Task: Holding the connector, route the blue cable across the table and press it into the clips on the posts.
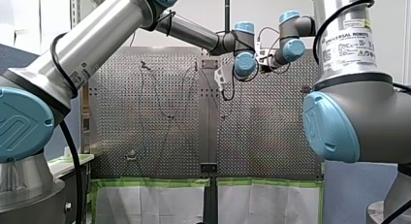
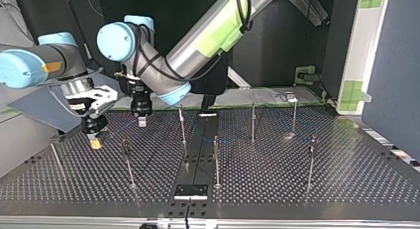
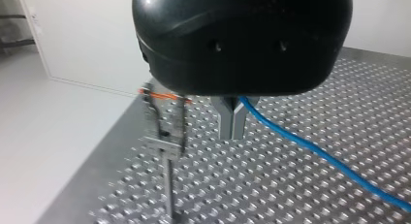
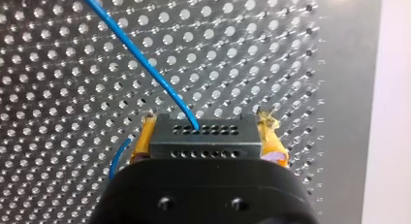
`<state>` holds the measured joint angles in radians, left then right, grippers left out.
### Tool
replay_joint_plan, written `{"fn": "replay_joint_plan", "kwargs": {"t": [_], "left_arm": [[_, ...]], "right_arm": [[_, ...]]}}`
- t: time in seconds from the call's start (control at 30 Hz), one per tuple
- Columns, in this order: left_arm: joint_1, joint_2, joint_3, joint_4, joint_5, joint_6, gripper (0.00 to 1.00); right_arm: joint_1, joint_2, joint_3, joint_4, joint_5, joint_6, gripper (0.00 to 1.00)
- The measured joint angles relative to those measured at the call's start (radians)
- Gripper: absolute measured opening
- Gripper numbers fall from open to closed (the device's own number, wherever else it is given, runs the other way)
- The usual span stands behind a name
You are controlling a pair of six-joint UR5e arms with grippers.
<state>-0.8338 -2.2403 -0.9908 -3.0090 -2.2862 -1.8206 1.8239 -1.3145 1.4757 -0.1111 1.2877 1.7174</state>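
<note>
Right hand [image 4: 207, 128] clamps the connector [image 4: 208, 141] — left hand [image 3: 231, 127] pinches the blue cable [image 3: 315, 152].

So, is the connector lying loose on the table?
No, the connector sits clamped between my right gripper's yellow pads.

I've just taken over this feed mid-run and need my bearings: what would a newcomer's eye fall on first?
The blue cable stands out most, leaving the dark connector clamped in my right gripper between yellow pads. My left gripper has its metal fingers shut on that cable, right beside a clip post.
</note>
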Motion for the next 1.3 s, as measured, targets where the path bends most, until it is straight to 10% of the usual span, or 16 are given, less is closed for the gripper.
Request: {"fn": "replay_joint_plan", "kwargs": {"t": [0.43, 1.3], "left_arm": [[0.018, 0.004, 0.016, 0.03, 0.013, 0.012, 0.0], [0.173, -0.035, 0.033, 0.149, 0.2, 0.018, 0.0]], "right_arm": [[-0.007, -0.015, -0.023, 0.006, -0.02, 0.014, 0.0], [-0.038, 0.038, -0.08, 0.002, -0.061, 0.021, 0.0]]}}
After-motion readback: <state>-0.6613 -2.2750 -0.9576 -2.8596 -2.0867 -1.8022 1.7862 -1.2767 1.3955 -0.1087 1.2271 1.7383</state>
